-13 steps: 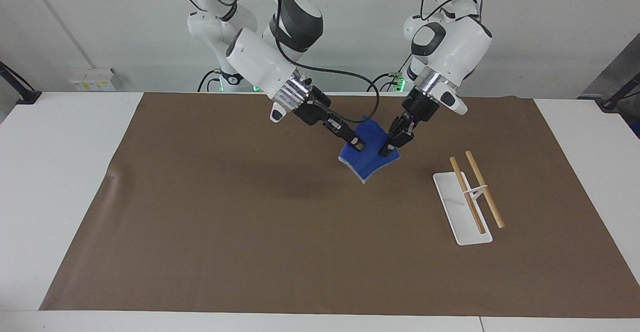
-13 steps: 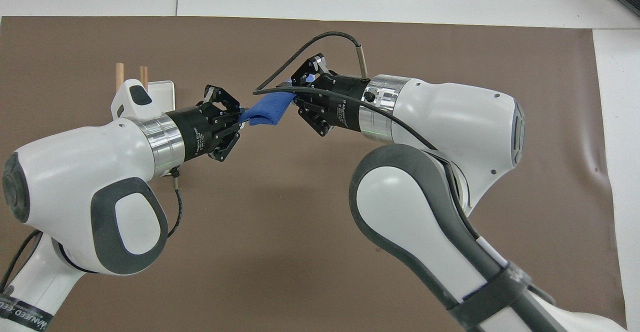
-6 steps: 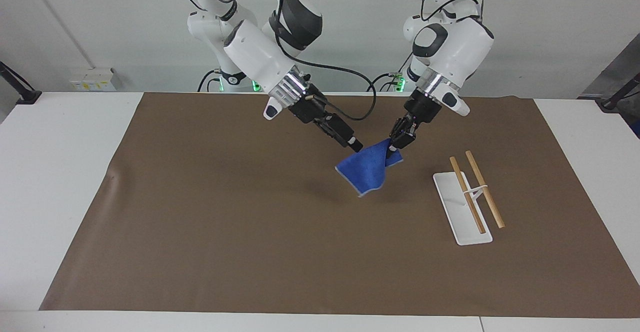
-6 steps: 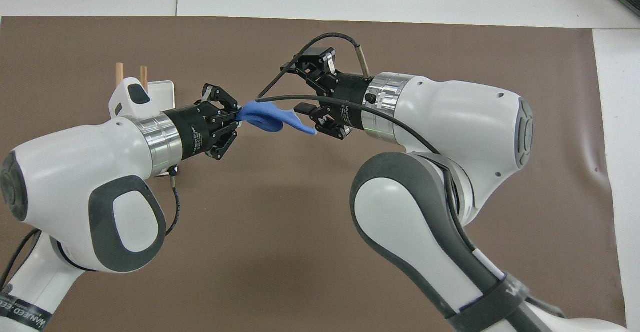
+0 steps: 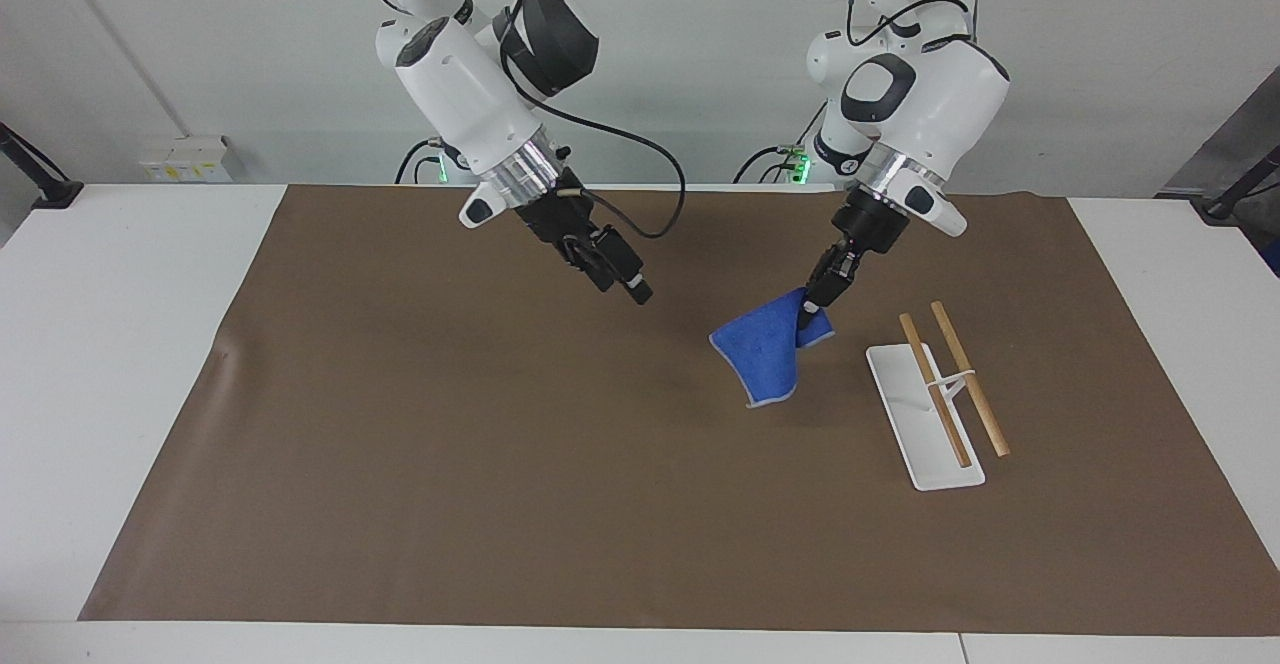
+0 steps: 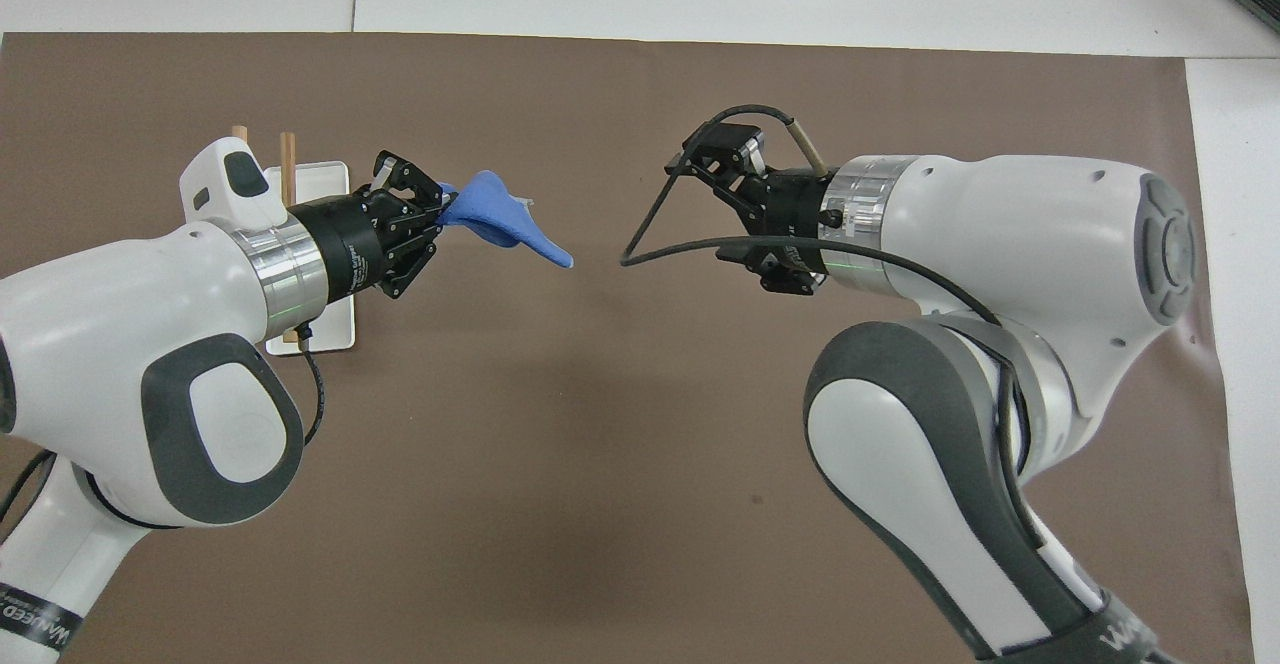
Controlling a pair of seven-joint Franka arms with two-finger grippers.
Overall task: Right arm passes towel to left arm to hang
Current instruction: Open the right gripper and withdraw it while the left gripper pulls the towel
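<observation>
The blue towel (image 5: 768,352) hangs in the air over the brown mat (image 5: 400,464), held by one upper corner. From that pinched corner the cloth drapes downward, and its free lower corner points down toward the mat without touching it. In the overhead view the towel (image 6: 505,224) runs as a narrow folded strip, its long axis stretching from the left gripper out toward the middle of the table, with the loose tip aimed toward the right arm's end.

The left gripper (image 5: 812,310) is clamped on the towel's top corner, its fingertips pressed together through the cloth; the towel hangs directly below and just beside those tips. The left gripper (image 6: 432,212) is raised over the mat near the towel rack.

The right gripper (image 5: 632,284) stands well apart from the towel, raised over the middle of the mat, and carries nothing. Its fingers (image 6: 738,139) are spread wide, with clear space between them.

The towel rack (image 5: 925,414) stands on the mat toward the left arm's end of the table: a white flat base with two wooden rods (image 5: 968,379) side by side above it. Nothing hangs on the rods, and the towel is near the rack but not touching it.
</observation>
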